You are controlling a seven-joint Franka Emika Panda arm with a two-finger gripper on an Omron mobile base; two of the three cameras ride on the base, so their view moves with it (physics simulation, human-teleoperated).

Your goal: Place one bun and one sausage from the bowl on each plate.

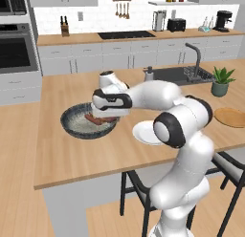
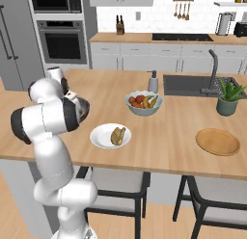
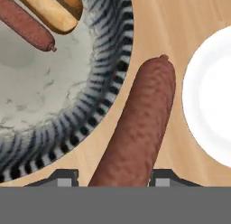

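No readable text or labels appear anywhere, seemingly.

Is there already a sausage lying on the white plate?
No, in the right base view the white plate holds just a bun, and the hand view shows a sausage between the fingers.

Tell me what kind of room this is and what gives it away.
A home kitchen, rendered rather than real. A wooden island counter carries a sink with a tall faucet, a built-in oven stands in the wall, and utensils hang above the cooktop.
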